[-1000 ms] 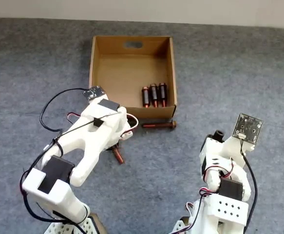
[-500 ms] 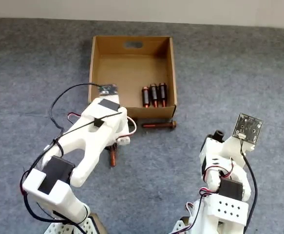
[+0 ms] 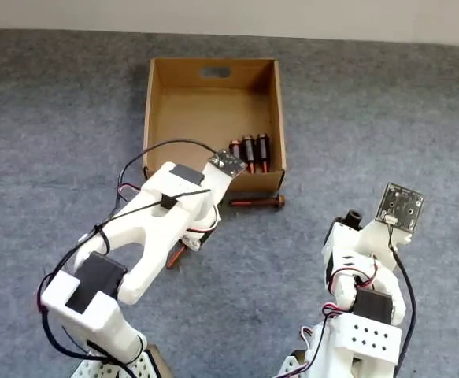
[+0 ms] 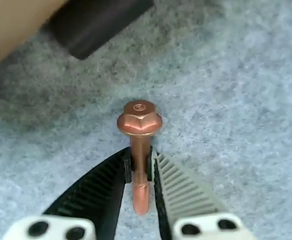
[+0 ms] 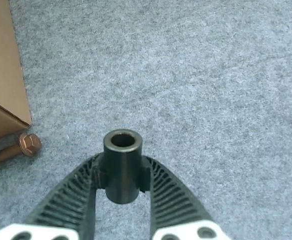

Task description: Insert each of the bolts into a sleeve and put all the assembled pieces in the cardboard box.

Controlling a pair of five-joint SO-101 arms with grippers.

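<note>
Left pincer: closed on the shank of a copper bolt, whose hexagonal head points away from the wrist, above the grey desk. In the high view this bolt shows beneath the left arm, in front of the cardboard box. Right pincer: closed around a black sleeve, with the open bore facing away from the wrist, well to the right of the box. Three assembled pieces lie side by side inside the box against its near wall. A second bolt lies flat on the desk just outside that wall.
</note>
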